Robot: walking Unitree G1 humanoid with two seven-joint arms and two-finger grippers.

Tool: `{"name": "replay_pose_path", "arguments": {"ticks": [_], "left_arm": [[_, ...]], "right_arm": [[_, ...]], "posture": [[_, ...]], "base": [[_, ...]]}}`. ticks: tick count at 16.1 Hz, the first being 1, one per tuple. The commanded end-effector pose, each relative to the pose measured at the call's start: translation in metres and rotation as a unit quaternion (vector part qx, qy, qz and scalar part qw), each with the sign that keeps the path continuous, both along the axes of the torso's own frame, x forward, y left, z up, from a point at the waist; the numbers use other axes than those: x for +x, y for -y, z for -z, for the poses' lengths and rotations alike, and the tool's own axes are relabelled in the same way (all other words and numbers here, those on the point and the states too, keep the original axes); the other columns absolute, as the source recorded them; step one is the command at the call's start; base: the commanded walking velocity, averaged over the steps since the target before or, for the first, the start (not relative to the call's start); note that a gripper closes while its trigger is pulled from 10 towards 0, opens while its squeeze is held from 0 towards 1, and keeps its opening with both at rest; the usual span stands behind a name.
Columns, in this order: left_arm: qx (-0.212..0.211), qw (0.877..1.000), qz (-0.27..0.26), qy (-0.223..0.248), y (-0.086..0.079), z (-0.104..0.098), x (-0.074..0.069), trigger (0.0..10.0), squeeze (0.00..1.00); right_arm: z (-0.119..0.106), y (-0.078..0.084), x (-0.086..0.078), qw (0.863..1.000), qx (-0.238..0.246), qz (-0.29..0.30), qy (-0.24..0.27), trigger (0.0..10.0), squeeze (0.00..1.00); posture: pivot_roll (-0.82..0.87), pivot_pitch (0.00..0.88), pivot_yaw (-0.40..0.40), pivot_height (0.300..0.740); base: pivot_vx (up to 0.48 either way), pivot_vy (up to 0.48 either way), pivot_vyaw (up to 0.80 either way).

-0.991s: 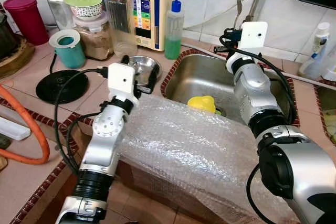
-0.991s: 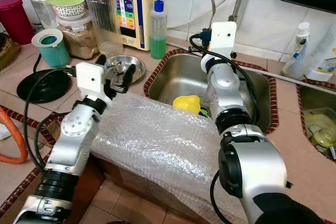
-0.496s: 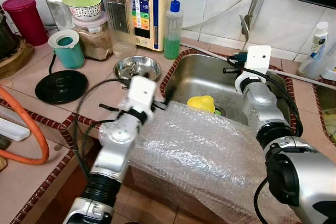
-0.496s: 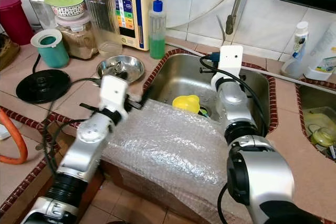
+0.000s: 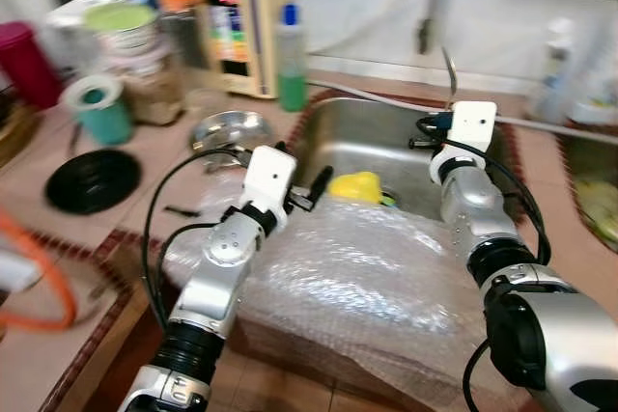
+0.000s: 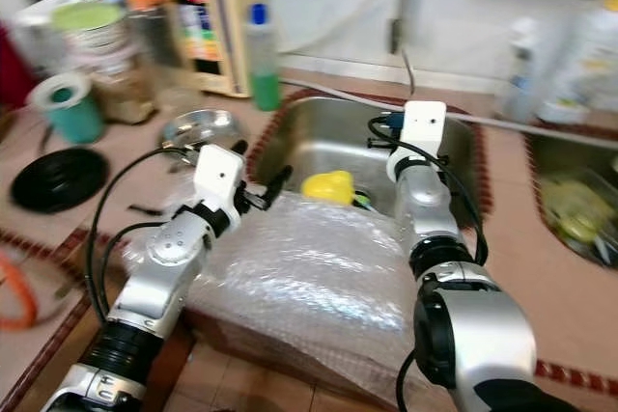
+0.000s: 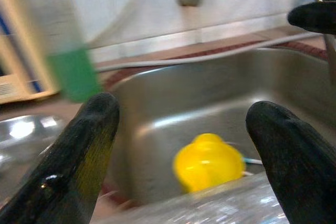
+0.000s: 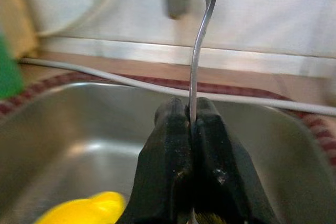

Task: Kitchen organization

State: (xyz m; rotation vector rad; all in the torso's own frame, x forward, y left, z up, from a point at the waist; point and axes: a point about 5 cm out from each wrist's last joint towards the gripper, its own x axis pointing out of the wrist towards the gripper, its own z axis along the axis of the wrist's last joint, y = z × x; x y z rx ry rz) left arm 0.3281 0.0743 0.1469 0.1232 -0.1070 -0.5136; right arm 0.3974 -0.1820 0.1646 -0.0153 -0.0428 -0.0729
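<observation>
— Over the sink (image 5: 386,132), what is the right gripper (image 8: 190,116) holding?

— A thin metal utensil (image 8: 202,30), a spoon or fork by its curved handle. Its 2 black fingers (image 8: 164,171) are pressed together on the stem, and the handle stands upright above them, against the white tiled wall. I cannot make out the head of it.

— And the left gripper (image 7: 181,129)?

— Spread wide, nothing between its 2 fingers (image 7: 79,156). It hovers at the near left edge of the basin, just above the bubble wrap (image 5: 367,277) that covers a big box in front of the counter.

— What lies in the sink?

— A yellow plastic thing (image 7: 209,162), rounded, near the drain. It sits between the 2 arms, just beyond the edge of the wrap.

— Anything on the counter (image 5: 145,200) to the left?

— 1 small steel bowl (image 5: 230,128) just beside the sink rim, a black round lid (image 5: 93,179) further left, a teal cup (image 5: 95,110), and a bottle of green liquid (image 5: 291,57) with a blue cap by the back wall. Jars stand behind them, though the head views are blurred.
</observation>
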Motion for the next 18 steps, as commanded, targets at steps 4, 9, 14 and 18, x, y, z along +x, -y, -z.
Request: {"name": "replay_pose_path", "arguments": {"ticks": [4,9,14,18], "left_arm": [[0.002,1.0,-0.017,-0.005,-0.011,0.001,-0.001,10.0,0.0],[-0.001,0.999,-0.033,-0.009,-0.022,0.002,-0.002,10.0,0.0],[-0.004,1.0,0.009,-0.022,-0.017,-0.001,-0.011,10.0,0.0],[0.02,0.996,0.069,-0.059,-0.006,0.01,-0.023,10.0,0.0]], "right_arm": [[-0.007,-0.003,0.001,1.0,0.005,-0.004,0.019,10.0,0.0],[-0.006,-0.018,0.004,0.999,-0.004,-0.033,0.004,10.0,0.0],[0.002,-0.021,0.006,0.997,-0.029,-0.044,-0.049,10.0,0.0],[0.01,-0.017,0.004,0.994,-0.043,-0.052,-0.084,10.0,1.0]], "posture": [[0.14,0.0,0.056,0.74],[0.16,0.0,0.039,0.74],[0.2,0.0,0.032,0.74],[0.21,0.0,0.033,0.74]], "base": [[0.0,0.0,-0.2],[0.0,0.0,0.0],[0.0,0.0,0.0],[0.0,0.0,0.0]]}}
